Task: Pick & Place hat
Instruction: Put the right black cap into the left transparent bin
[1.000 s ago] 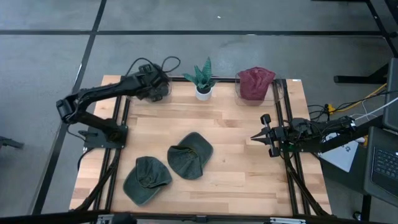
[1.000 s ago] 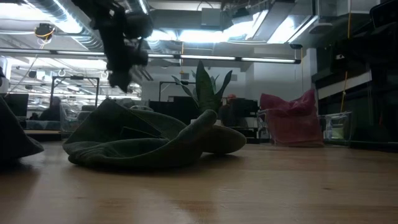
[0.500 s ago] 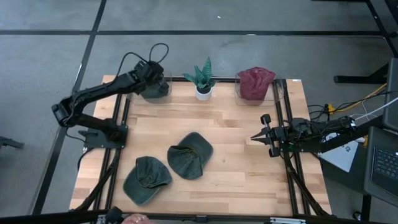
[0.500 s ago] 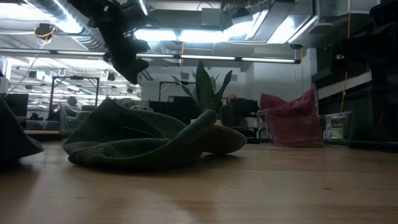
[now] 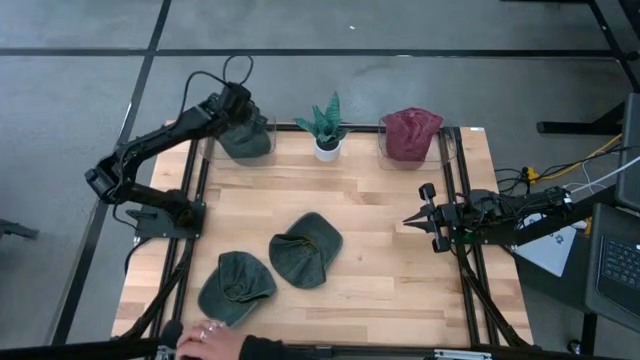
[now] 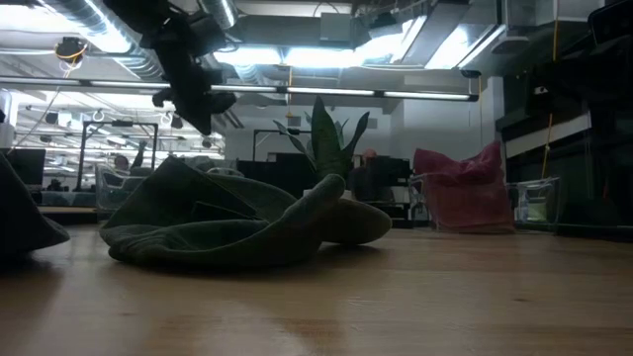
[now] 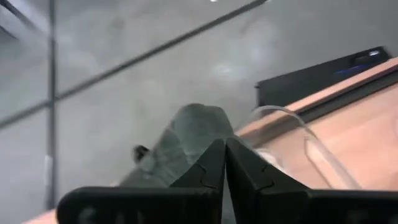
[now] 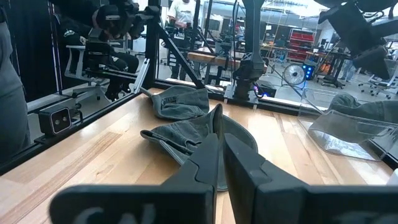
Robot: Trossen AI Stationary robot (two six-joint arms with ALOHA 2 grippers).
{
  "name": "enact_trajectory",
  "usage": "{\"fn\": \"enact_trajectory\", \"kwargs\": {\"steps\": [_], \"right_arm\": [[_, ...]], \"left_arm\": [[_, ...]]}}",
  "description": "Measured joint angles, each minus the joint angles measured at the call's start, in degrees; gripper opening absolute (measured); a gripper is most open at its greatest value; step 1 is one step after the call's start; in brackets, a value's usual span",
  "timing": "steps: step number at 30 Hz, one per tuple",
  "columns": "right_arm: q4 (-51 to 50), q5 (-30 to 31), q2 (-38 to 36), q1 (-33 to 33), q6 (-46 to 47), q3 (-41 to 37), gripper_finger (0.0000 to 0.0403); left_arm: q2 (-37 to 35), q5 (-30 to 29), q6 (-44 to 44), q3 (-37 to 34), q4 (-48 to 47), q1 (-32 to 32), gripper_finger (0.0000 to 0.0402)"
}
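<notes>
A wooden table [image 5: 380,250] stands on a grey floor, seen from overhead, with a dark robot arm at each side. The left gripper [image 5: 238,100] is raised above the far left corner of the table, over a clear container [image 5: 262,135] that holds a dark green hat [image 5: 243,140]; its two fingers [image 7: 214,165] are pressed together with nothing between them, and through its own camera the bundled green hat sits just beyond the fingertips inside the clear rim. Two more green hats lie loose on the wood nearer the front: one hat near the middle [image 5: 306,248], its brim sticking out toward the back right, and a second hat toward the front left corner [image 5: 236,288], the two just beside each other. At the very front edge a person's hand [image 5: 205,337] with a dark sleeve reaches in near that second hat. Along the far edge, a small potted plant [image 5: 326,125] with spiky leaves stands in a white pot, and to its right another clear container [image 5: 440,145] holds a crumpled dark red hat [image 5: 410,132]. The right gripper [image 5: 412,220] is held raised at the right edge of the table, pointing inward, its fingers narrowed to a thin slit and holding nothing, well apart from all the hats.
</notes>
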Motion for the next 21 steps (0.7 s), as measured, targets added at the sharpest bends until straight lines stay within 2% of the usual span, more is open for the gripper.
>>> {"fn": "enact_trajectory", "kwargs": {"steps": [4, 9, 17, 21], "right_arm": [[0.0, 0.0, 0.0, 0.0, 0.0, 0.0, 0.0026], [0.0, 0.0, 0.0, 0.0, 0.0, 0.0, 0.0026], [0.0, 0.0, 0.0, 0.0, 0.0, 0.0, 0.0026], [0.0, 0.0, 0.0, 0.0, 0.0, 0.0, 0.0026]], "left_arm": [[0.0, 2.5, -1.7, 0.0, -2.1, 1.8, 0.0032], [0.0, 5.7, -2.9, 0.0, -2.1, 3.6, 0.0079], [2.5, 9.3, -21.7, 0.0, -2.1, 6.4, 0.0174], [4.2, 10.5, -23.6, 0.0, -1.5, 6.6, 0.0199]]}}
